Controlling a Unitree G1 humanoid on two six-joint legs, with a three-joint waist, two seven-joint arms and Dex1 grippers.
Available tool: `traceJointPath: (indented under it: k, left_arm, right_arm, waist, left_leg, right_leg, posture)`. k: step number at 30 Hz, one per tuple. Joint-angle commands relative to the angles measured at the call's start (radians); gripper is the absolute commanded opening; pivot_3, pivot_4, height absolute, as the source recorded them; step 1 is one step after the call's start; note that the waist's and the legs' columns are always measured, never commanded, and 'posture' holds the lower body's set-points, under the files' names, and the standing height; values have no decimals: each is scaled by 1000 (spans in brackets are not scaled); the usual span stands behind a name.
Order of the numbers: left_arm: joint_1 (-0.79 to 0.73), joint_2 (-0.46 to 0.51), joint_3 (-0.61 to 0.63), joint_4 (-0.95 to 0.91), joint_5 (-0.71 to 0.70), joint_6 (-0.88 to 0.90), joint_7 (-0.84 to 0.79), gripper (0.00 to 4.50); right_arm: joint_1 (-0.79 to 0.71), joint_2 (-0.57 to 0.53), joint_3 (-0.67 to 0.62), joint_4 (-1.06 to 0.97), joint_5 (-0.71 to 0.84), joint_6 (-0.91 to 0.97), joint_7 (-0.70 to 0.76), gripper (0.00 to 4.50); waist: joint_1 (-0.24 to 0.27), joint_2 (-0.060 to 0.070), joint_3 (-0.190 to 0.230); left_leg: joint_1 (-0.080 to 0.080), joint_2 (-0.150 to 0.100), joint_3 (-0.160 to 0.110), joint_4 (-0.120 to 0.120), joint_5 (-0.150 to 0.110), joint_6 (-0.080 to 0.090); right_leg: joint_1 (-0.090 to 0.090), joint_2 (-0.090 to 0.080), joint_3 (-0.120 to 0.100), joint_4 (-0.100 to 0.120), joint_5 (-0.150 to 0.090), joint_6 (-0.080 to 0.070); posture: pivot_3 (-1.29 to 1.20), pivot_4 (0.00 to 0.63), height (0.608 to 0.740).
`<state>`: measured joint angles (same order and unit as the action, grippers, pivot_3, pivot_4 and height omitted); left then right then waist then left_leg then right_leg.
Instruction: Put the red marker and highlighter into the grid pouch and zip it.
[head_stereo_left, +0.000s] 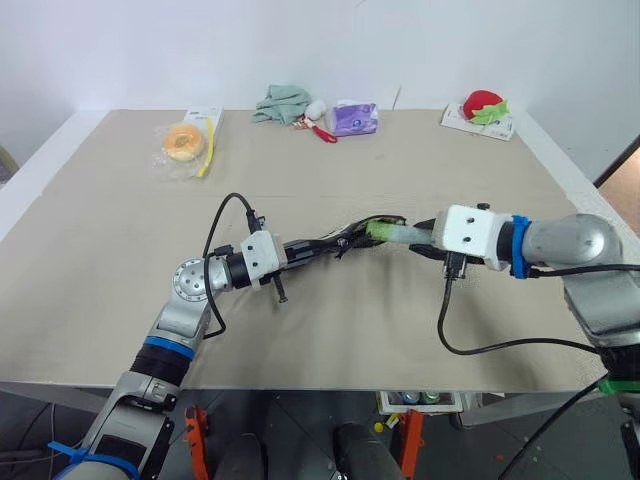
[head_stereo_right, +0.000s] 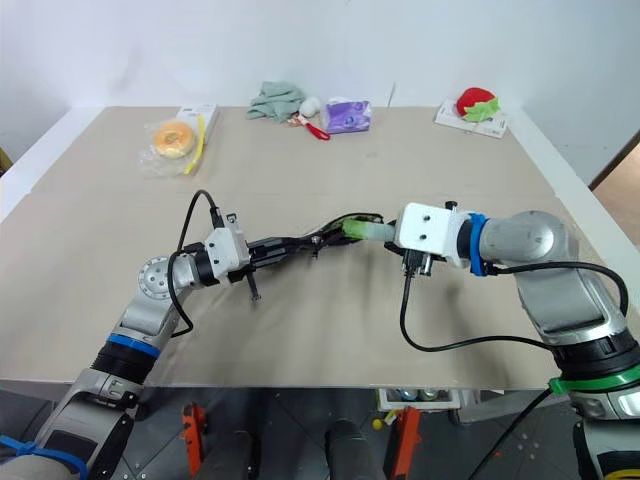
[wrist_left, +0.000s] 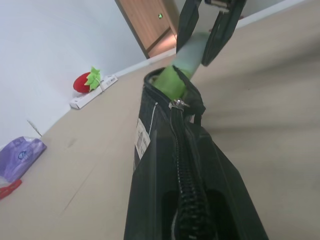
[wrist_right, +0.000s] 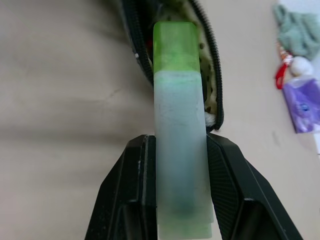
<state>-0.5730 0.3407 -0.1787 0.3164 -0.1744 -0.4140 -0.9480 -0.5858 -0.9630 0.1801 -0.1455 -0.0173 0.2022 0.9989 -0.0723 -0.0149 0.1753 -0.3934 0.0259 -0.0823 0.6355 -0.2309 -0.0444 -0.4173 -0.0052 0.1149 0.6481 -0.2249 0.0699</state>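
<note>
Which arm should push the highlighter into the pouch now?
The right. Its gripper already clamps the highlighter, whose green cap sits in the open mouth of the grid pouch. The left gripper is busy holding the pouch up by its other end.

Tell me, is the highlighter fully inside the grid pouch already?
No, only the green cap end of the highlighter sits in the grid pouch mouth; the right gripper jaws clamp its pale body.

Right tool (head_stereo_left: 428, 243) seemingly feeds highlighter (head_stereo_left: 392, 232) into grid pouch (head_stereo_left: 340, 241).
</note>
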Motion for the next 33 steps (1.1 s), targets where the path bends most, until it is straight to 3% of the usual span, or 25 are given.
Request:
traceJointPath:
  k: [1,12,17,24,28,33]
  left_arm:
    - [-19,4,20,-28,-6,-7,6,0]
    - [-27,-6,13,-22,-7,-6,1,0]
    - [-30,-6,16,-23,-6,-4,5,0]
    - [-11,-6,24,-39,-14,11,14,0]
    - [-17,-7,27,-31,-17,13,15,0]
    - [-28,-14,27,-22,-19,15,15,0]
  right_arm:
    - [-56,14,6,-1,-24,-36,21,1031]
    - [-186,176,164,26,-149,-132,53,1031]
    - [-208,213,176,60,-183,-168,55,1031]
    - [-217,209,41,24,-36,-51,104,4459]
    - [-223,211,-17,3,23,-14,97,4459]
    - [-186,242,1,-102,89,95,112,4459]
  waist:
    - [0,0,0]
    - [-1,0,0]
    - [1,0,0]
    - [1,0,0]
    - [1,0,0]
    - [-1,0,0]
  left_leg:
    - [0,0,0,0,0,0]
    - [1,1,0,0,0,0]
    - [0,0,-1,0,0,0]
    - [0,0,-1,0,0,0]
    - [0,0,-1,0,0,0]
    - [1,1,-1,0,0,0]
  right_leg:
    - [0,0,0,0,0,0]
    - [0,1,0,1,1,-1]
    - [0,0,0,1,1,-1]
    - [0,0,-1,1,2,-3]
    - [0,0,-1,1,2,-3]
    - [0,1,-1,1,2,-3]
  posture:
    - [0,150,739]
    - [0,150,739]
    - [0,150,739]
    - [0,150,739]
    - [0,150,739]
    - [0,150,739]
